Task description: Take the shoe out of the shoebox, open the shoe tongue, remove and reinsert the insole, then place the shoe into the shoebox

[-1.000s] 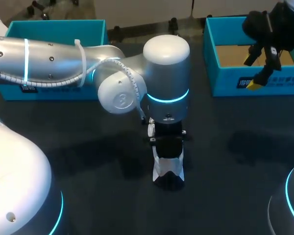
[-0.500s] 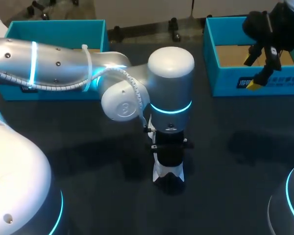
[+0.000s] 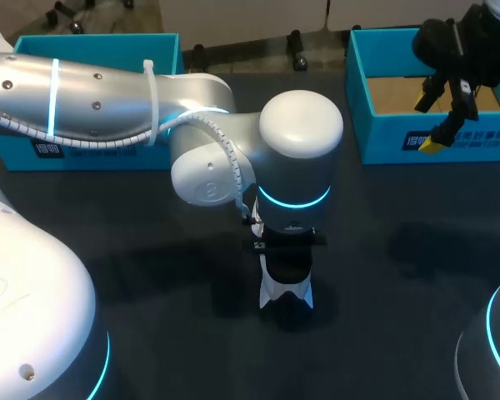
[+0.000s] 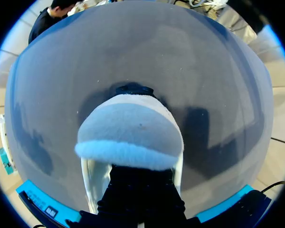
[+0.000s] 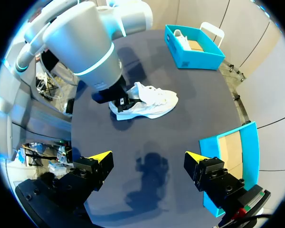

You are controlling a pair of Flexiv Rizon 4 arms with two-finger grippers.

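The white fabric sneaker (image 3: pixel 271 287) sits on the dark table (image 3: pixel 400 275), outside the teal cardboard shoebox (image 3: pixel 383 137). The left jaws are down in its opening, likely to work on its inside; they are shut. The right jaws hang released and empty above the shoebox.

Left arm (image 3: pixel 296 158) sits square over the shoe (image 3: pixel 286 293) from above: only a white end pokes out under the wrist, the rest is covered. On the wrist camera, the left gripper (image 4: pixel 141 192) is buried in the shoe's mouth. Well beyond the shoe, something white lies in the far shoebox (image 5: pixel 199 61), too small to tell. The other shoebox (image 3: pixel 383 137), right of the shoe, runs off the edge.
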